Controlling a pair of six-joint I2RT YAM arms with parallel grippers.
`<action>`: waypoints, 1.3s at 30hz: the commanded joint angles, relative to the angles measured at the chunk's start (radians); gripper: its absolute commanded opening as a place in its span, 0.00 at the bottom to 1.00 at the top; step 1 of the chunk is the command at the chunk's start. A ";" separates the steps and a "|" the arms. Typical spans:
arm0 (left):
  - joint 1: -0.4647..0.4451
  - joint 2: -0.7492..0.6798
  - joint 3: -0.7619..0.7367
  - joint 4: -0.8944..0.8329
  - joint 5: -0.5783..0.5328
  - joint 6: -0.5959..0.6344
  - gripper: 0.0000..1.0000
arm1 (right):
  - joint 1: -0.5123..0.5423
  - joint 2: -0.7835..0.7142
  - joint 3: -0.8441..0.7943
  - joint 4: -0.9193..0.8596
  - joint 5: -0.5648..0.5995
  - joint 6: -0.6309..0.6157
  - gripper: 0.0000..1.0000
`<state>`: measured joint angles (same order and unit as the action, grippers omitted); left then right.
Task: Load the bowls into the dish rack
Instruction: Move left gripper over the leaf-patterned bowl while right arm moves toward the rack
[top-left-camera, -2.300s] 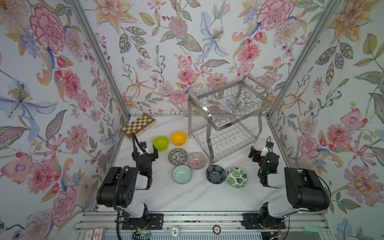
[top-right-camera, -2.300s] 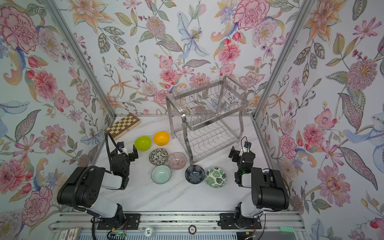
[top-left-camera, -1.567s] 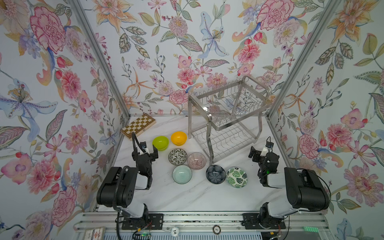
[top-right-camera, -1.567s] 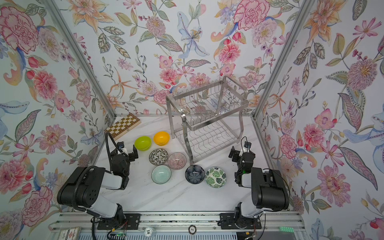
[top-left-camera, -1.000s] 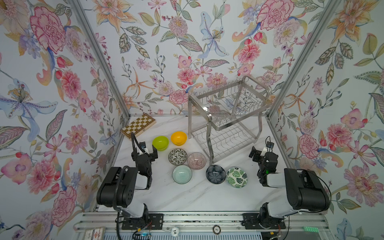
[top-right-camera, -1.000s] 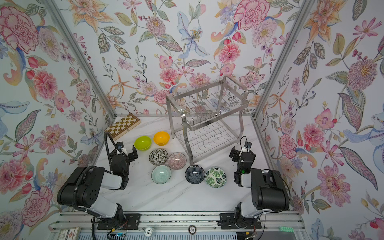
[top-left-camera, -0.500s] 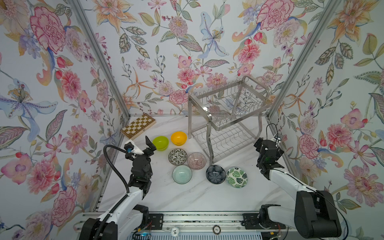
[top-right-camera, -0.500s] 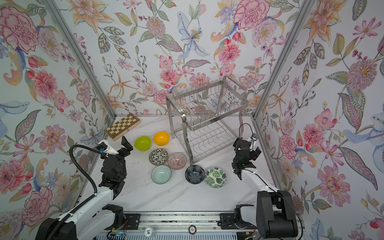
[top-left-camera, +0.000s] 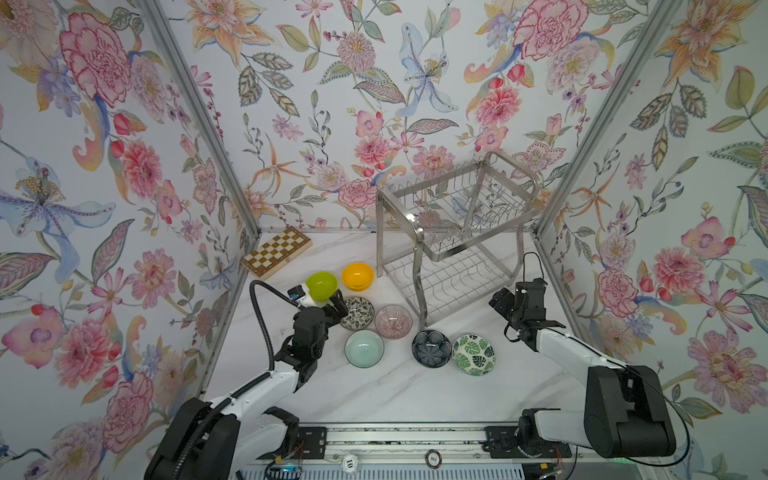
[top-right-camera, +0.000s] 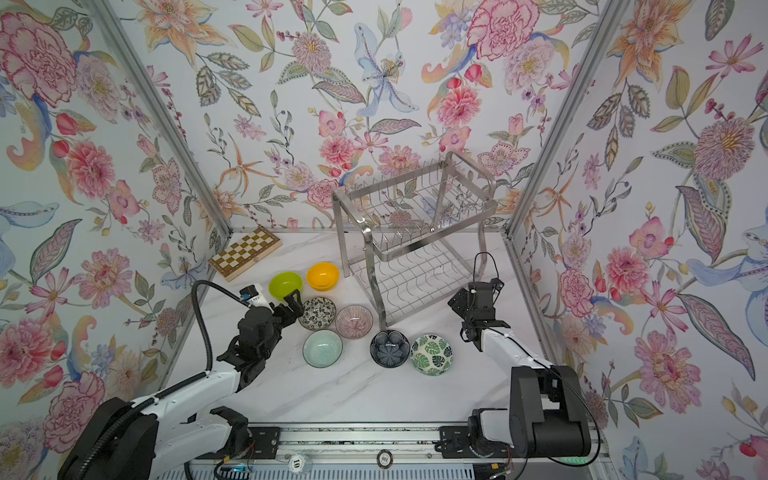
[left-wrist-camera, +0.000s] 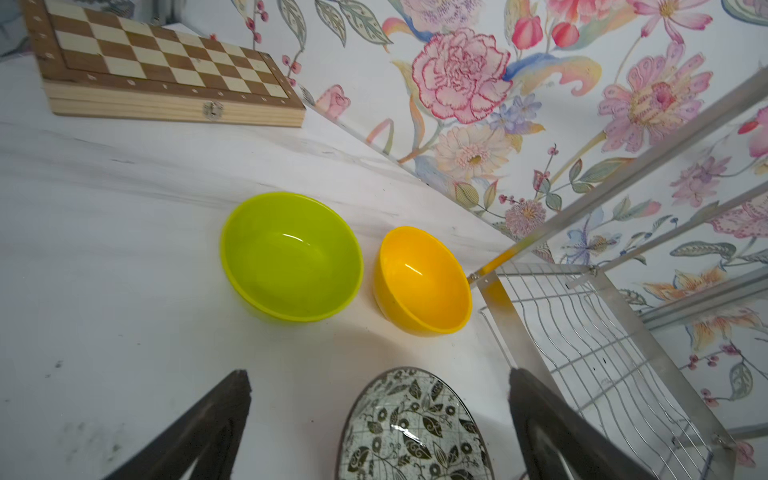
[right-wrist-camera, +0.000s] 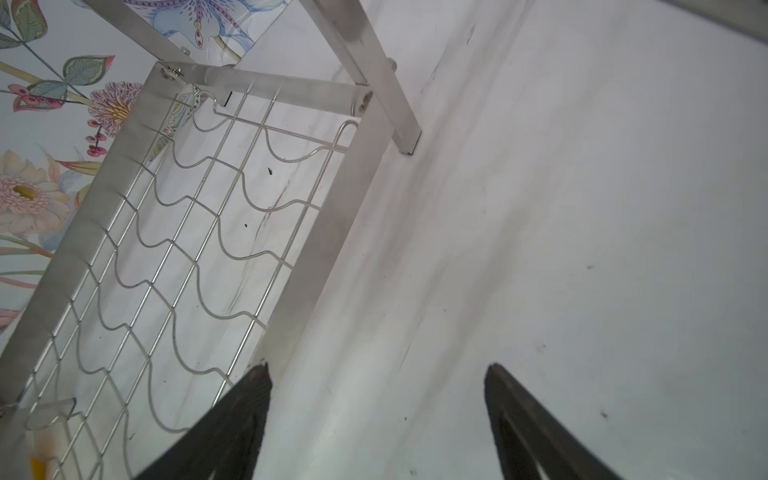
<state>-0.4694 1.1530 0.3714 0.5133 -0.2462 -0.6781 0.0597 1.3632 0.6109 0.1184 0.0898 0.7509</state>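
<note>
1. Calling the far side twelve in both top views, the rack stands on the table at about one o'clock.
2. The chessboard lies flat at ten o'clock, in the far left corner.
3. The lime bowl sits at eleven of the table's middle. The orange bowl is just beside it at three, near the rack's left legs.
4. Closer in, the black-and-white bowl and pink bowl sit side by side. The mint bowl is at six of the first.
5. The navy bowl sits at six of the rack's front leg, with the leaf bowl right beside it at three. I cannot tell whether their rims touch.
6. All seven rest upright on the table, outside the rack.
7. The left gripper is spread wide and empty, well above the gap between the lime and black-and-white bowls. The patterned rim shows between its fingers.
8. The right gripper is parted and empty, over bare table at three of the rack's lower shelf.
</note>
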 joint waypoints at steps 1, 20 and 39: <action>-0.061 0.057 0.057 0.016 0.021 -0.017 0.99 | 0.009 0.050 0.038 0.077 -0.098 0.139 0.81; -0.146 0.116 0.133 -0.053 0.039 -0.081 0.99 | 0.013 0.346 0.024 0.567 -0.190 0.532 0.58; -0.148 0.083 0.110 -0.082 0.018 -0.098 0.99 | 0.079 0.362 -0.088 0.729 0.042 0.792 0.24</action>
<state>-0.6075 1.2552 0.4847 0.4530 -0.2161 -0.7692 0.1310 1.7168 0.5472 0.7822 0.0654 1.4441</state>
